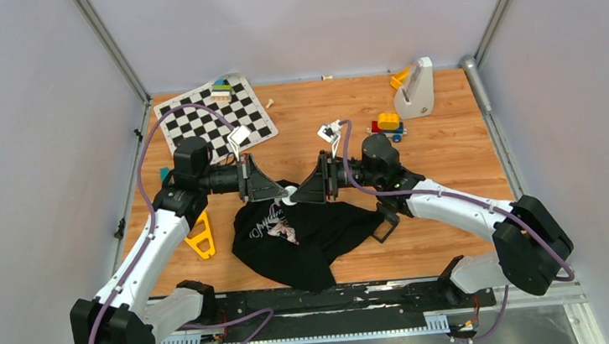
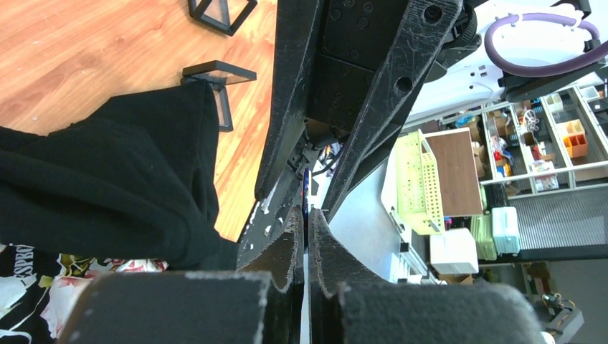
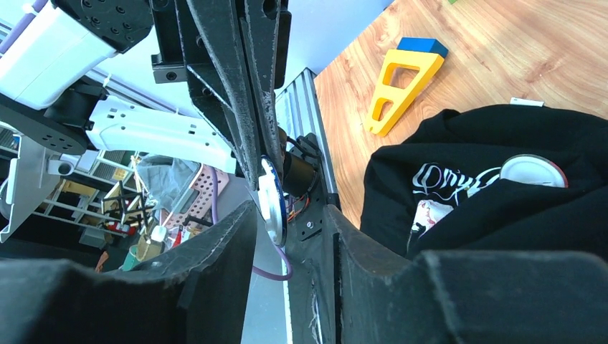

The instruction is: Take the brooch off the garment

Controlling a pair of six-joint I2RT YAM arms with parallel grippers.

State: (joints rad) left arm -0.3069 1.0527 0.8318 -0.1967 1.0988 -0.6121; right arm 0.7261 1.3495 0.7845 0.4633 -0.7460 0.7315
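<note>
We find the brooch (image 3: 272, 204) left of centre in the right wrist view, a thin disc with a pale face and a blue edge, held above the tabletop (image 1: 451, 149) and, as far as we can see, clear of the black shirt (image 1: 308, 239) crumpled at the middle of the overhead view. The left claw (image 2: 307, 222) is clamped on its two flat faces, so the disc shows edge-on as a thin blue line between the pads; the right claw (image 3: 289, 215) stands apart, its jaws straddling the disc with a gap on one side.

We judge the brooch light, stiff and slick, apt to twist out of a rim hold; the flat faces are the place to grip. Any pin behind, which we cannot see, may snag the soft cloth.
</note>
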